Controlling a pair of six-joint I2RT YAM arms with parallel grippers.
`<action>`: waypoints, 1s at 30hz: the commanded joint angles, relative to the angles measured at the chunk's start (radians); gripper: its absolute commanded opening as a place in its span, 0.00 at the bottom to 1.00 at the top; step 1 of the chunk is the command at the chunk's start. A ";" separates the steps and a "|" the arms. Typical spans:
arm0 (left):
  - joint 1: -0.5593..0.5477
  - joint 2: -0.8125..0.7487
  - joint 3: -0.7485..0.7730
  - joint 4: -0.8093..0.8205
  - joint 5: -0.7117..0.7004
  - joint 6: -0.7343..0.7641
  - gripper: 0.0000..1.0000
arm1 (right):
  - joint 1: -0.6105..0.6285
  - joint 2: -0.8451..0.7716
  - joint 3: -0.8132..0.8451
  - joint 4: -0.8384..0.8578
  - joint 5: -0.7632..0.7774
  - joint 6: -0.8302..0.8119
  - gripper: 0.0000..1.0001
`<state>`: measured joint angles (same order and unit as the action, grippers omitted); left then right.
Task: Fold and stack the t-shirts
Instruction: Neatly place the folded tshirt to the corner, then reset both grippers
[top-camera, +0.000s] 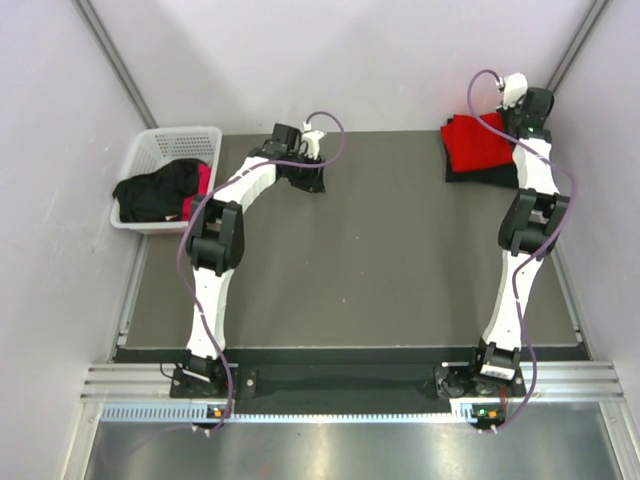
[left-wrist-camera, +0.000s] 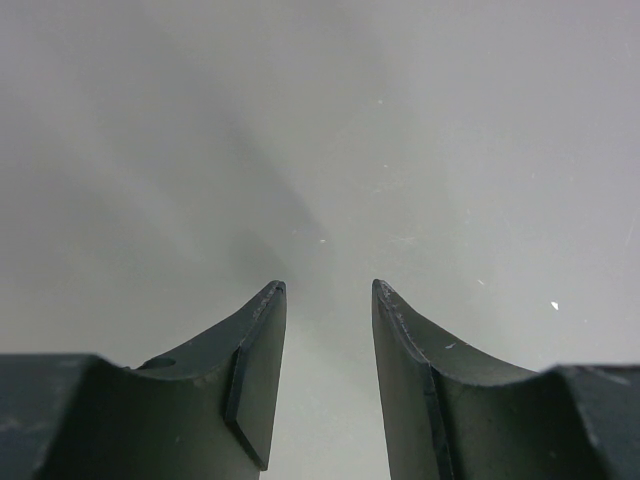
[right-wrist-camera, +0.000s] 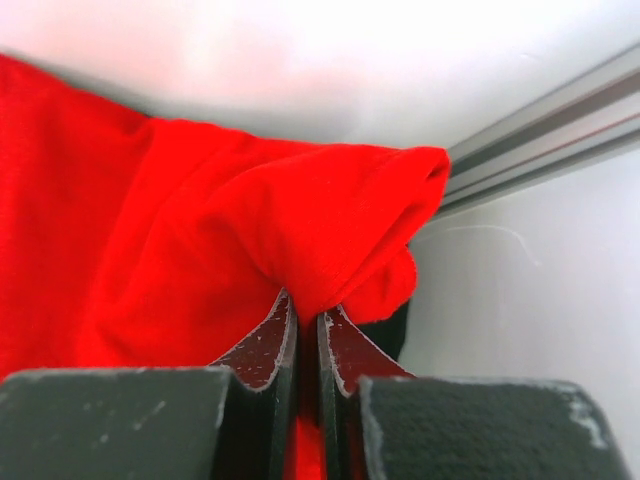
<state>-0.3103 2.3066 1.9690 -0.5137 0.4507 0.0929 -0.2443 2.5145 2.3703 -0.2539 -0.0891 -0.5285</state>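
A folded red t-shirt (top-camera: 478, 140) lies on a folded black t-shirt (top-camera: 480, 172) at the table's far right corner. My right gripper (top-camera: 518, 118) is shut on a fold of the red t-shirt (right-wrist-camera: 200, 240) at the stack's right side; red cloth is pinched between the fingertips (right-wrist-camera: 275, 335), and a bit of black cloth (right-wrist-camera: 385, 335) shows below. My left gripper (top-camera: 312, 178) is open and empty, low over the table at the far middle-left; its wrist view shows the gripper (left-wrist-camera: 328, 290) with only bare grey surface behind. Black and pink t-shirts (top-camera: 165, 190) lie in the basket.
A white lattice basket (top-camera: 180, 138) stands at the far left edge of the dark table (top-camera: 380, 260). White walls close in on the left, back and right. An aluminium rail (right-wrist-camera: 540, 130) runs along the right wall behind the stack.
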 joint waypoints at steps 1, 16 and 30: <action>-0.019 -0.059 0.005 0.001 -0.006 0.018 0.45 | 0.002 -0.045 0.020 0.131 0.083 -0.034 0.03; -0.030 -0.206 0.056 0.101 -0.441 0.106 0.73 | 0.023 -0.514 -0.440 0.334 0.203 0.140 1.00; -0.016 -0.276 -0.053 0.018 -0.456 -0.091 0.98 | 0.410 -0.746 -0.758 -0.081 -0.072 0.593 1.00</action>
<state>-0.3367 2.0872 1.9594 -0.4389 -0.1192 0.1066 0.1364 1.7573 1.7184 -0.2138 -0.1978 -0.0807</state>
